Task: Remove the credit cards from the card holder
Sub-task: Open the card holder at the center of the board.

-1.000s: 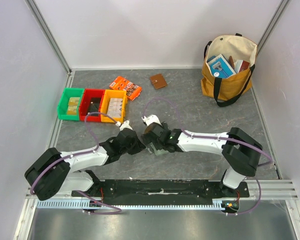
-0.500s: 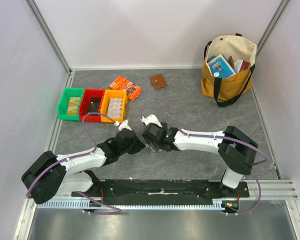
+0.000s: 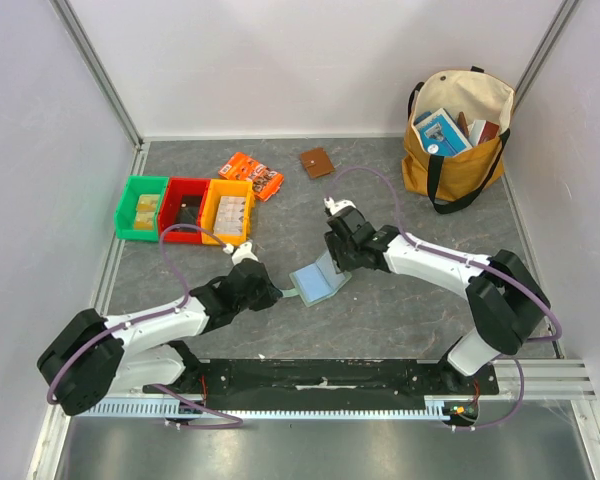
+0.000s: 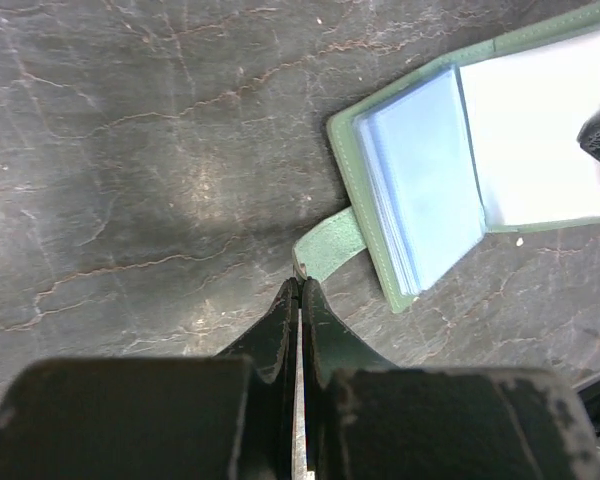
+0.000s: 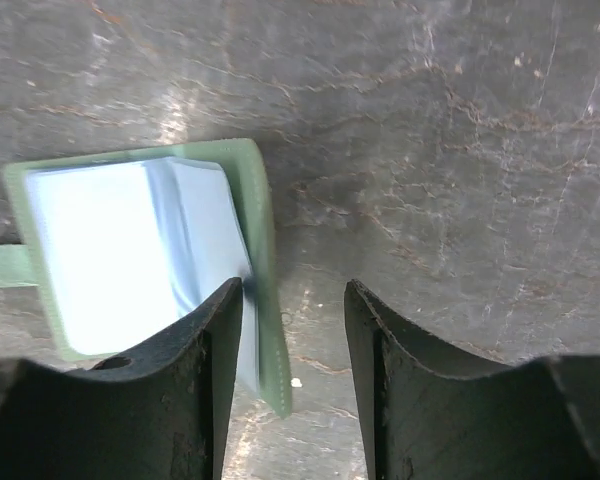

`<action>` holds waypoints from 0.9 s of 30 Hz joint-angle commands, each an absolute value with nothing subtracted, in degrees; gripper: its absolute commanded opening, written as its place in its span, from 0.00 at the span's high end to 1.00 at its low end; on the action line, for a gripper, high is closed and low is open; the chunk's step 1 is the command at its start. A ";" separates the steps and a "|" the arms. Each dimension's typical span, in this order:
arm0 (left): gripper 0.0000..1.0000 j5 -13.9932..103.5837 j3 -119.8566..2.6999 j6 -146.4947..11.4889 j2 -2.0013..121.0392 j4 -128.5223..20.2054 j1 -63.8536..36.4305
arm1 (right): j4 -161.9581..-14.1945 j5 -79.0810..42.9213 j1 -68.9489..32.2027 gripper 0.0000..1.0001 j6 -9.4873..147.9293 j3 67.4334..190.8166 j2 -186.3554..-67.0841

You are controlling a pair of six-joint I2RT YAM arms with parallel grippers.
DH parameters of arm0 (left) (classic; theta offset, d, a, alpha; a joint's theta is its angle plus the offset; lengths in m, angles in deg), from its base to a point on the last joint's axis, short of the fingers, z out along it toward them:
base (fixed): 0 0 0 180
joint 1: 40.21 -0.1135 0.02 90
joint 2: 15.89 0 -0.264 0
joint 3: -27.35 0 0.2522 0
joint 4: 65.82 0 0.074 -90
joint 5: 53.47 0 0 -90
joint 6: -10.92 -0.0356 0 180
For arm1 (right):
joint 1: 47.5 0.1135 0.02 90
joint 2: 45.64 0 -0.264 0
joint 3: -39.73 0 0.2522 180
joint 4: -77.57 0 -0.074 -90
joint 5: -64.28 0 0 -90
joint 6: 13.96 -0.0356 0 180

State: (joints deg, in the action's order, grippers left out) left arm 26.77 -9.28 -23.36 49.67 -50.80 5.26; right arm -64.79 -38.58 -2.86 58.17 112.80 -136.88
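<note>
Card holder (image 3: 315, 281) lies partly open, its right half tilted up, on the dark stone-patterned table (image 3: 410, 320), mid-table between the two arms. Green cover faces down, and a stack of clear sleeves (image 4: 420, 170) faces up, glaring pale blue-white. Cannot tell whether any credit cards sit in the sleeves. Side tab (image 4: 330, 245) sticks out toward the left arm. Left gripper (image 4: 300, 285): jaws pressed tight together with no gap, the very end of the tab pinched at their tips, so it is clenched on the card holder by that tab. Right gripper (image 5: 296, 300): jaws parted about halfway and gripping nothing. It is poised low over the holder's far edge. One finger (image 5: 215, 380) overlaps the sleeve stack and the green border, though contact cannot be judged. The other finger (image 5: 380, 380) is over bare table just beside the holder. Well behind are green, red and yellow bins (image 3: 185, 208) in a row, an orange printed packet (image 3: 251, 174), a brown square wallet (image 3: 317, 162) and a mustard tote bag (image 3: 458, 135) at far right
</note>
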 commanded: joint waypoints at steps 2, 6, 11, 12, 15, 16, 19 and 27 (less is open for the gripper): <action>0.98 23.70 -11.63 -27.40 48.62 -47.57 4.00 | -68.45 -28.02 -7.06 0.50 59.16 108.61 -135.20; 0.98 24.14 -12.42 -28.89 49.50 -46.96 1.98 | -72.66 -21.33 -9.17 0.51 57.76 105.53 -134.85; 0.98 26.07 -13.04 -31.00 49.86 -46.69 -1.71 | -74.43 -22.12 -10.94 0.62 56.61 103.06 -136.43; 0.98 26.34 -13.30 -31.35 49.94 -46.35 -2.15 | -74.61 -22.12 -10.94 0.65 56.52 102.54 -136.69; 0.98 26.34 -14.79 -32.67 50.12 -45.20 -2.77 | -75.92 -20.98 -10.94 0.73 56.26 101.66 -137.48; 0.98 26.16 -15.49 -33.02 50.21 -44.68 -2.77 | -76.45 -20.28 -10.94 0.73 56.09 101.39 -137.75; 0.90 25.90 -17.78 -33.73 50.38 -41.87 -2.86 | -77.86 -18.43 -10.85 0.76 55.38 100.60 -137.92; 0.94 28.53 -19.72 -34.17 48.62 -40.45 -2.77 | -73.74 -21.94 -10.50 0.55 55.03 104.72 -128.71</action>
